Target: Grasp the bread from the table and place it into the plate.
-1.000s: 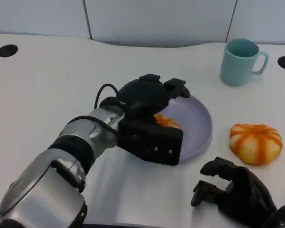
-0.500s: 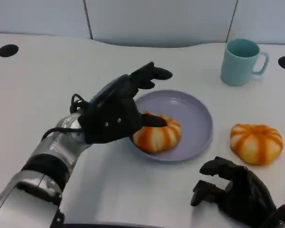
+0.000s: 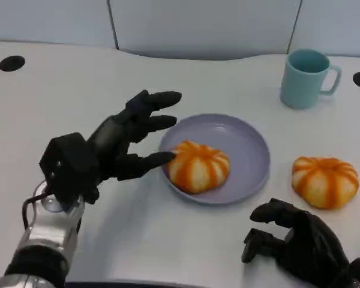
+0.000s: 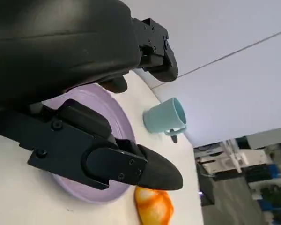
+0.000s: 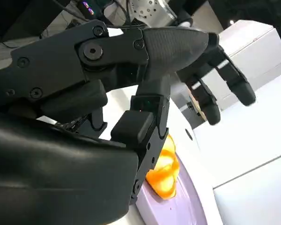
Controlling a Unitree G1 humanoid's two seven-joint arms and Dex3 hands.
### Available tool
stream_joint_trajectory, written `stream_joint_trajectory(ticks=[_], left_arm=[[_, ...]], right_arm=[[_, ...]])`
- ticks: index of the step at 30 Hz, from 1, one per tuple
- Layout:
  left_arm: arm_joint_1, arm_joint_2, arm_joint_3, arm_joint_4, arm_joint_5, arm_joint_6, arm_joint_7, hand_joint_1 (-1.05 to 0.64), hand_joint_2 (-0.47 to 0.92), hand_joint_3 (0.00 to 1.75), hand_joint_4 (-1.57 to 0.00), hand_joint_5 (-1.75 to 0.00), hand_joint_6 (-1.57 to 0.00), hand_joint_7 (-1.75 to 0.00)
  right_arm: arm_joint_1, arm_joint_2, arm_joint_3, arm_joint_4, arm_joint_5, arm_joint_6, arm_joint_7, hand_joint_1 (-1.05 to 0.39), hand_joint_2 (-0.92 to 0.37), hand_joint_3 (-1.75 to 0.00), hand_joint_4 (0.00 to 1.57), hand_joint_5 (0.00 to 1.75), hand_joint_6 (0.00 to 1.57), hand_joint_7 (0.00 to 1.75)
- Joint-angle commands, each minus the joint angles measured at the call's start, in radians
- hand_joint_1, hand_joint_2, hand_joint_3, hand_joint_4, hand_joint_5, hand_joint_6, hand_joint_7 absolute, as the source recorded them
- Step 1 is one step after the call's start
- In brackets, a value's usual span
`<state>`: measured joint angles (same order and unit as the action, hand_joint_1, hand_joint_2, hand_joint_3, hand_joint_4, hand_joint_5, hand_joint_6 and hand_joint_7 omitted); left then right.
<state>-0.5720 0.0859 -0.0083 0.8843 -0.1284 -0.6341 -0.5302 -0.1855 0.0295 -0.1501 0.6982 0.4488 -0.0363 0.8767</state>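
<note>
An orange-and-white striped bread [image 3: 198, 166] lies in the lilac plate [image 3: 252, 144], on its near-left side; the right wrist view shows the same bread [image 5: 164, 173] on the plate [image 5: 178, 206]. My left hand [image 3: 117, 147] hovers just left of the plate with its fingers spread and nothing in them, one fingertip close to the bread. It also appears in the right wrist view as my left hand [image 5: 215, 79]. My right hand [image 3: 294, 240] hovers just above the table at the lower right, fingers curled in, holding nothing.
A second striped bread [image 3: 324, 180] sits on the table right of the plate, also seen as a bread [image 4: 152, 208] past my thumb. A teal mug [image 3: 306, 78] stands at the back right. Cable holes mark the far table corners.
My left hand has let go of the bread in the plate, spread its fingers and drawn back to the left. The right hand has not moved.
</note>
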Motion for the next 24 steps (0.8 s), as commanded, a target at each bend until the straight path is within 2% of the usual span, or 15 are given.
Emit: stream_joint_trajectory(ticks=[1, 5, 9, 14, 16, 17, 20, 24], left_arm=[[0.092, 0.004, 0.066, -0.093, -0.119, 0.030, -0.080, -0.88, 0.92, 0.24, -0.05, -0.78, -0.15, -0.43], [0.184, -0.007, 0.113, -0.220, -0.230, 0.125, -0.124, -0.88, 0.92, 0.26, -0.01, -0.94, -0.19, -0.38], [0.270, -0.025, 0.157, -0.332, -0.321, 0.225, -0.123, -0.85, 0.92, 0.26, -0.05, -1.00, -0.23, -0.38], [0.351, -0.039, 0.206, -0.429, -0.416, 0.355, -0.121, -0.89, 0.92, 0.21, -0.17, -1.12, -0.33, -0.41], [0.389, -0.046, 0.217, -0.460, -0.426, 0.376, -0.113, -0.90, 0.92, 0.20, -0.21, -1.23, -0.37, -0.45], [0.404, -0.048, 0.220, -0.472, -0.427, 0.381, -0.112, -0.89, 0.92, 0.20, -0.20, -1.36, -0.36, -0.54], [0.449, -0.057, 0.220, -0.504, -0.417, 0.379, -0.110, -0.87, 0.92, 0.22, -0.17, -1.57, -0.30, -0.80], [0.506, -0.074, 0.225, -0.529, -0.425, 0.367, -0.123, -0.85, 0.92, 0.24, -0.18, -1.72, -0.24, -1.13]], right_arm=[[0.038, -0.018, -0.004, 0.039, -0.020, 0.024, -0.022, -0.49, -0.92, -0.29, 0.89, 1.19, 0.93, 0.69], [0.033, -0.019, -0.008, 0.048, -0.016, 0.025, -0.013, -0.48, -0.92, -0.29, 0.89, 1.18, 0.92, 0.68], [0.034, -0.020, -0.007, 0.044, -0.023, 0.024, -0.025, -0.48, -0.92, -0.30, 0.88, 1.18, 0.92, 0.68], [0.033, -0.018, -0.012, 0.047, -0.024, 0.007, -0.030, -0.48, -0.92, -0.29, 0.84, 1.23, 0.89, 0.70], [0.035, -0.016, -0.013, 0.039, -0.021, 0.009, -0.032, -0.49, -0.92, -0.29, 0.83, 1.24, 0.88, 0.70], [0.037, -0.016, -0.013, 0.034, -0.020, 0.011, -0.033, -0.49, -0.92, -0.30, 0.82, 1.26, 0.87, 0.71], [0.034, -0.016, -0.015, 0.046, -0.022, -0.005, -0.032, -0.50, -0.92, -0.29, 0.80, 1.28, 0.86, 0.72], [0.048, -0.011, -0.008, 0.012, -0.024, -0.005, -0.041, -0.50, -0.92, -0.33, 0.79, 1.29, 0.84, 0.74]])
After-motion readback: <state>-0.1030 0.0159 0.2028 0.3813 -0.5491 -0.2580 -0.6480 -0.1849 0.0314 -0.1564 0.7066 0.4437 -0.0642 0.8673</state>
